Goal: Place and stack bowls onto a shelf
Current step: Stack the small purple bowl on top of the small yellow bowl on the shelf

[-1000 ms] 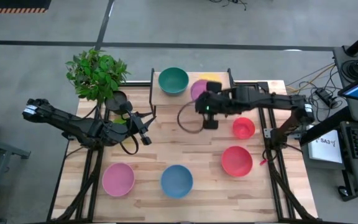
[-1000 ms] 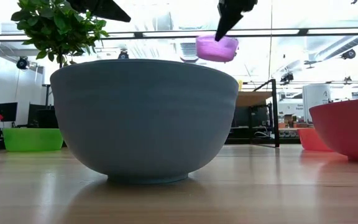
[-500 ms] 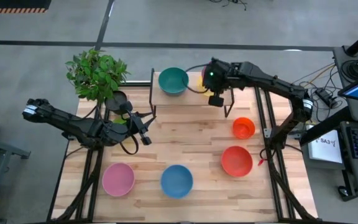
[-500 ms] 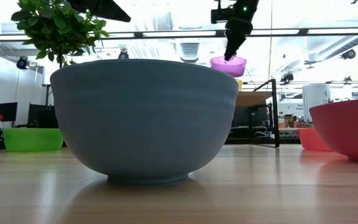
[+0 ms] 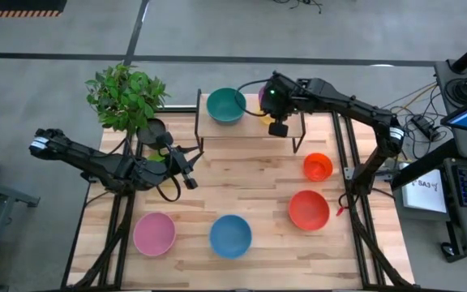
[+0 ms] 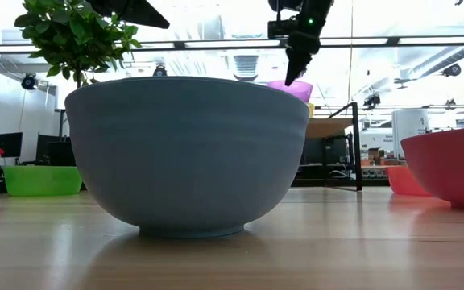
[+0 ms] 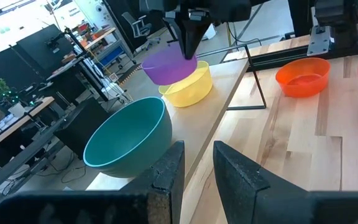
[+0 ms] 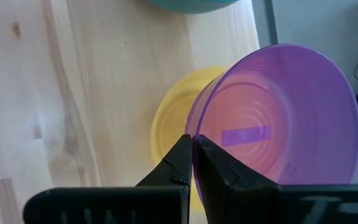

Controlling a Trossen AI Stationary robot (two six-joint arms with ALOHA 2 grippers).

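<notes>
Both arms are showing as dark, near-black jointed links. The right arm (image 5: 343, 105) is wearing a small lit green indicator near its wrist and trailing a thin black cable loop. The left arm (image 5: 96, 162) is carrying a white-marked joint at its outer end. Fingers (image 7: 166, 177) are looking matte black, blocky.

Eight bowls show: teal (image 5: 226, 105), purple (image 8: 278, 118), yellow (image 7: 188, 87), orange (image 5: 318, 167), red (image 5: 308, 210), blue (image 5: 230, 236), pink (image 5: 153, 234), green (image 6: 42, 180). One shelf (image 5: 217, 126), one plant (image 5: 126, 97). Two claws: left (image 5: 191, 170), right (image 5: 276, 112).
</notes>
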